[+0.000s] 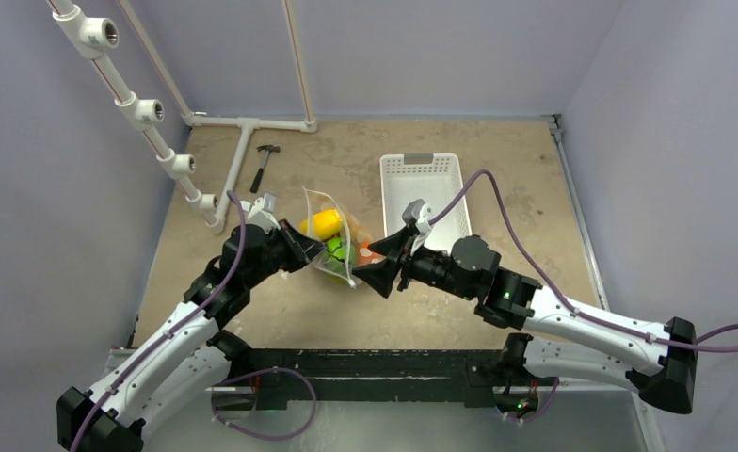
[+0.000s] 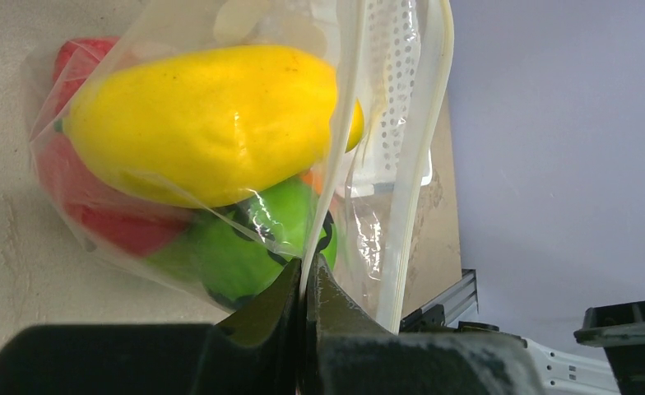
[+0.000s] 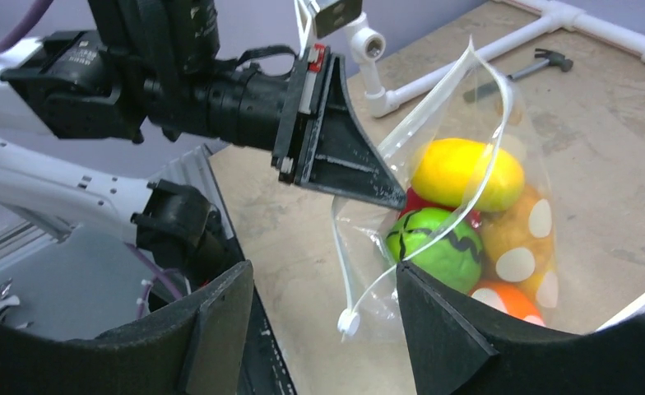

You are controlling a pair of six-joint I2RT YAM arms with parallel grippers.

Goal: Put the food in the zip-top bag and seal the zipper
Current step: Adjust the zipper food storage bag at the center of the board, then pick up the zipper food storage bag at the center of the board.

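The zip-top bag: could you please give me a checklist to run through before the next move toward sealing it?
1. The left hand grips the bag: ok, it is shut on the plastic edge by the mouth.
2. The right hand is free to pinch: ok, it is open beside the bag and holds nothing.
3. Fruit is inside: ok, the yellow fruit and green fruit lie in the bag, with red and orange ones.
4. The zipper is closed: not ok, its two strips gape apart.
5. No fruit is left out: cannot tell, the right arm hides part of the basket.
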